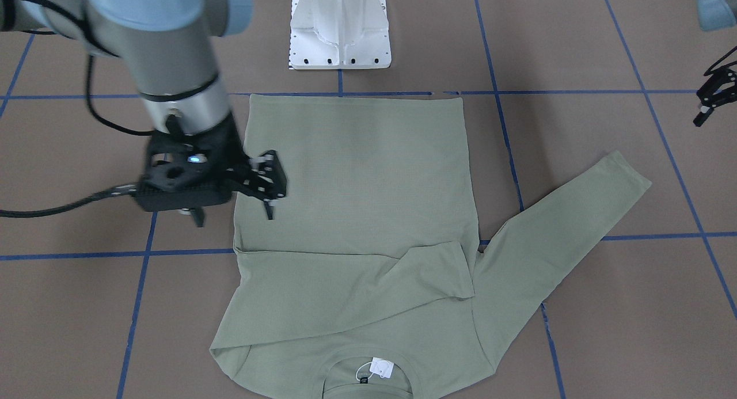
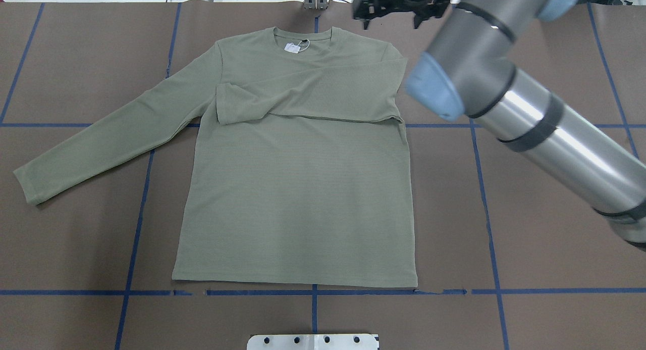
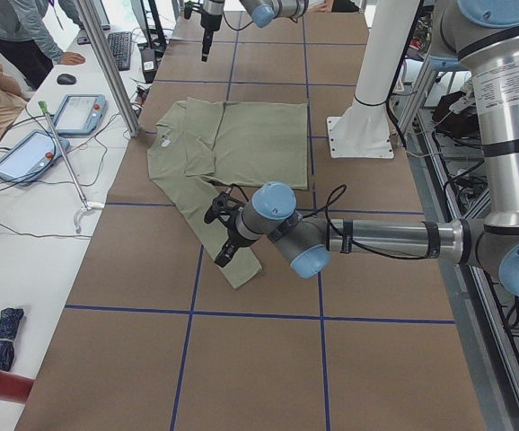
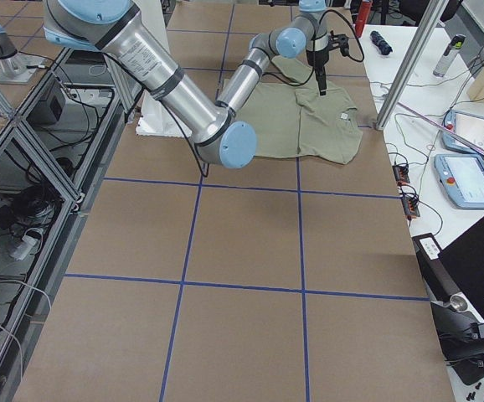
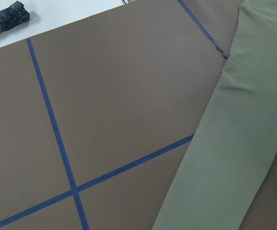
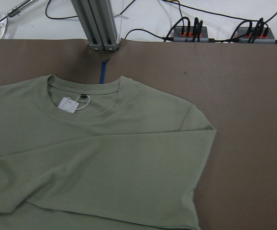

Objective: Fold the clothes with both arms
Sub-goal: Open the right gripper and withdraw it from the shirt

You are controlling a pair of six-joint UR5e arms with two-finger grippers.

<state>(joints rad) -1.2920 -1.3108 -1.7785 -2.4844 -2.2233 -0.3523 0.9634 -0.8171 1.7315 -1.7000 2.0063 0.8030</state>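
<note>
Nearest the white pedestal base (image 2: 313,341), the shirt (image 2: 298,198) lies flat on the brown surface (image 2: 454,213). Its hem (image 2: 295,283) runs straight just beside a blue tape line (image 2: 75,292), and the body is smooth and unfolded.

Farther out, the right-hand sleeve (image 2: 303,100) is laid across the chest, its cuff ending close to the opposite armpit, so I judge the first fold done. The left-hand sleeve (image 2: 111,138) is not yet brought in. It slants out to the side with its cuff well apart from the body. Farthest off sits the collar (image 2: 303,37) with its white tag (image 2: 291,47).

The right gripper (image 1: 268,206) hangs raised over the shirt's right side, clear of the cloth. Its fingers (image 1: 269,213) hold nothing that I can see, and they stand wide apart. The left gripper (image 1: 709,108) is out beyond the free sleeve's cuff (its wrist camera looks down on sleeve and bare surface). Nothing shows in its grasp, and it is spread wide.

In my judgement the task is at an early stage. The second sleeve has to come across, and then the body must be folded, probably hem toward collar, which calls for both arms together.
</note>
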